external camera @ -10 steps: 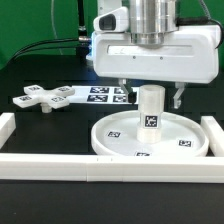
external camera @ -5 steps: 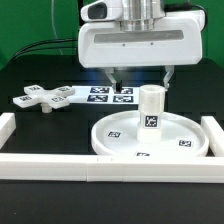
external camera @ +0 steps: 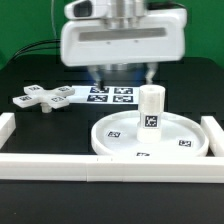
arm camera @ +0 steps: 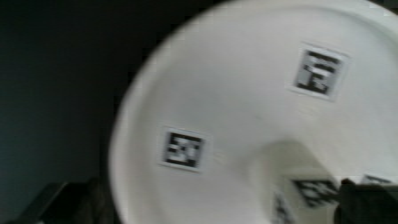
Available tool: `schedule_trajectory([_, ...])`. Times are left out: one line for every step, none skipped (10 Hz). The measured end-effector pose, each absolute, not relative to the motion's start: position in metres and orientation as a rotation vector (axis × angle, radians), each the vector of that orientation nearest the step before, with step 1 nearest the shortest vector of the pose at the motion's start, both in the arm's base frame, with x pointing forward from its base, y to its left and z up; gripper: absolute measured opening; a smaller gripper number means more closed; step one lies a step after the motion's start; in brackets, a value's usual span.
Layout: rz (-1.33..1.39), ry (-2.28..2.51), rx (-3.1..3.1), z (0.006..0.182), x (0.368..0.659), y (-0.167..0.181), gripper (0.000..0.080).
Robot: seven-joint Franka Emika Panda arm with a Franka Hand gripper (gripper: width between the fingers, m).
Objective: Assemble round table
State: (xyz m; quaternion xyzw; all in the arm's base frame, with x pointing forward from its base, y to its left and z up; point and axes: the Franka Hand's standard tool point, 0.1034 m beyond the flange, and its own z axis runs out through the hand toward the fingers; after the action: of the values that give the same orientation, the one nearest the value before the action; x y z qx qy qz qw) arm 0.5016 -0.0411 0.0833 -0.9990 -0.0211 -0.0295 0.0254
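Note:
The large white rimmed disc [external camera: 178,140] lies flat near the front rail. The short cylinder leg [external camera: 151,108] stands upright on its central hub. The cross-shaped foot [external camera: 45,98] lies on the black table at the exterior view's left. My gripper [external camera: 123,72] hangs open and empty above the table, behind the leg and towards the exterior view's left of it, touching nothing. The wrist view is blurred and shows the disc [arm camera: 231,80] with its tags and dark fingertips [arm camera: 71,200] at the picture's edge.
The marker board [external camera: 110,95] lies behind the disc, under the gripper. White border rails run along the front [external camera: 100,166], the exterior view's left [external camera: 7,125] and the exterior view's right [external camera: 212,130].
My gripper has let go of the leg, risen and moved towards the exterior view's left. The leg stays upright on the disc.

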Motion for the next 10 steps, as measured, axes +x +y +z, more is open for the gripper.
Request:
schedule_trajectory([-0.097, -0.096, -3.097, 0.083, 0.492, -0.067, 0.0649])
schedule_trajectory([-0.103, -0.1, -3.105, 0.081, 0.487, -0.087, 0.0649])
schedule_trajectory([-0.1, -0.079, -3.104, 0.081, 0.487, -0.085, 0.0649])
schedule_trajectory([-0.098, -0.087, -3.104, 0.08, 0.487, -0.083, 0.0649])
schedule_trajectory([-0.097, -0.084, -3.104, 0.08, 0.487, -0.084, 0.0649])
schedule_trajectory([-0.096, -0.083, -3.104, 0.08, 0.487, -0.085, 0.0649])
schedule_trajectory([-0.095, -0.077, -3.105, 0.078, 0.483, -0.089, 0.0649])
schedule_trajectory([-0.079, -0.015, -3.109, 0.074, 0.466, -0.105, 0.0649])
schedule_trajectory([-0.05, 0.046, -3.116, 0.067, 0.448, -0.123, 0.0649])
schedule_trajectory([-0.035, 0.041, -3.121, 0.064, 0.438, -0.135, 0.0649])
